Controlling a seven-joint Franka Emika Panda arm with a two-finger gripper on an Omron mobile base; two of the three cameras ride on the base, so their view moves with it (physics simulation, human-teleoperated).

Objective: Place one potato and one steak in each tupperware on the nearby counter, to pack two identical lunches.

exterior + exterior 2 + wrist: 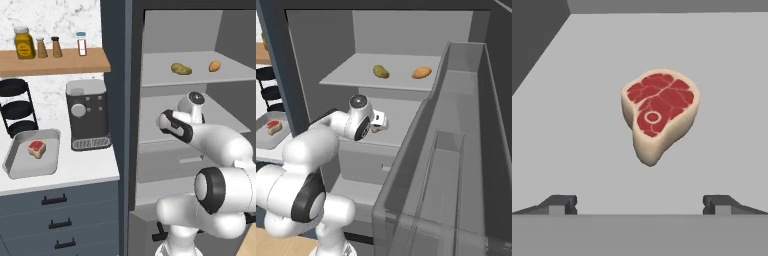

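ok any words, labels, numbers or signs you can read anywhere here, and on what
None: no readable text in any view.
Jar and three shakers on the wooden shelf: labels are plain colour patches, no letters.
Coffee machine: round knobs, no markings legible.
Steak in the hand view: a white ring in the meat, not a character.

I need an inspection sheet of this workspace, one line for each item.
Surface: white counter left of the open fridge; grey fridge shelf.
Job's things: steak on a fridge shelf below the tool; two potatoes on the upper shelf; second steak in a grey tray.
Clutter: coffee machine, black rack, spice jars.
Grippers: tool open, holding nothing.
Cables: nothing seen.
Surroundings: marble wall, wooden shelf.
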